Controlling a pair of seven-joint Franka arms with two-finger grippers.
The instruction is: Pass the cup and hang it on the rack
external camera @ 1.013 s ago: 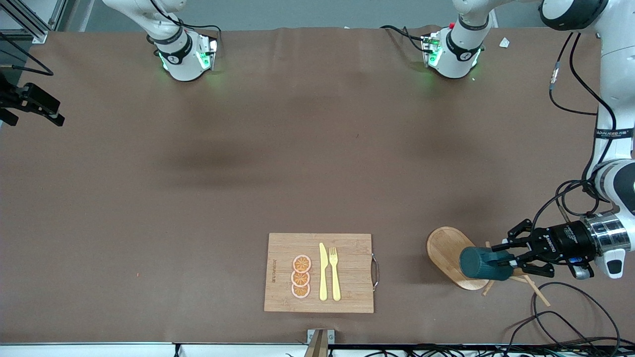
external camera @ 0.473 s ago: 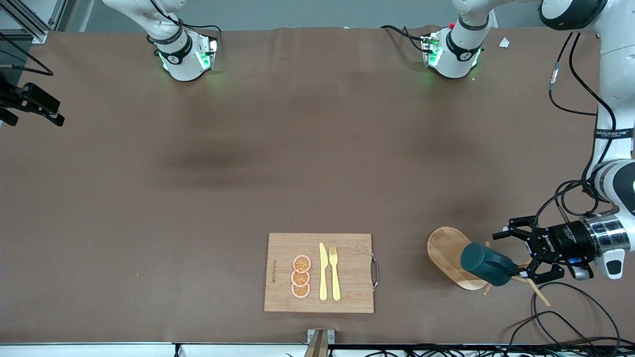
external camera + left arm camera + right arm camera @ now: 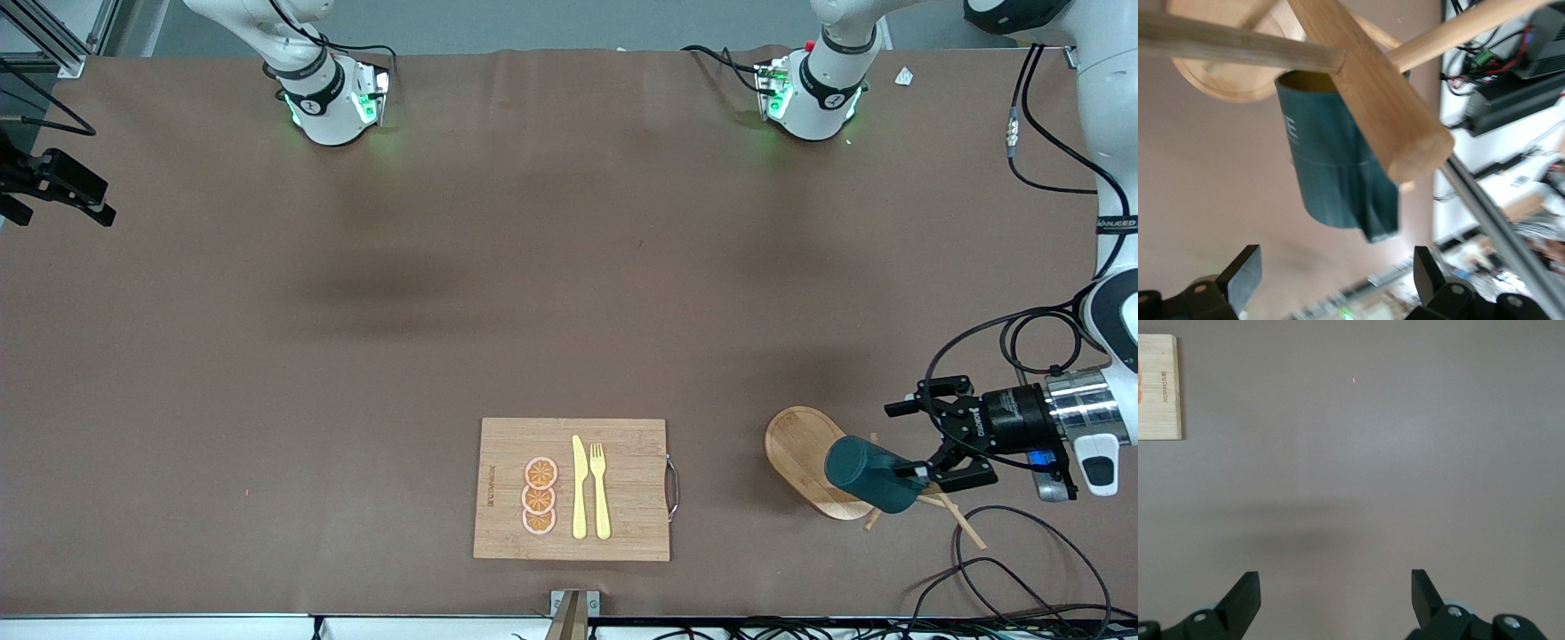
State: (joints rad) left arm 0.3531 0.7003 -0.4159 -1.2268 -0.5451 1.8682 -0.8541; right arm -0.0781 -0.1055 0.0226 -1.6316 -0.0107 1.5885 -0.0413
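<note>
The dark teal cup (image 3: 867, 473) hangs on a peg of the wooden rack (image 3: 796, 449), at the left arm's end of the table near the front camera. In the left wrist view the cup (image 3: 1338, 167) hangs mouth-up beside the rack's post (image 3: 1371, 87), under a peg (image 3: 1238, 47). My left gripper (image 3: 909, 440) is open and a little apart from the cup, with nothing between its fingers (image 3: 1245, 273). My right gripper (image 3: 1336, 597) shows in its wrist view and at the left edge of the front view. It is open and empty over bare tabletop.
A bamboo cutting board (image 3: 573, 489) holding a yellow knife, a fork and orange slices lies near the front edge, mid-table. Its corner (image 3: 1158, 387) shows in the right wrist view. Black cables (image 3: 1005, 551) trail on the table beside the rack.
My left gripper opened, let go of the cup and drew back toward the left arm's end of the table. The cup stayed hanging on the rack.
</note>
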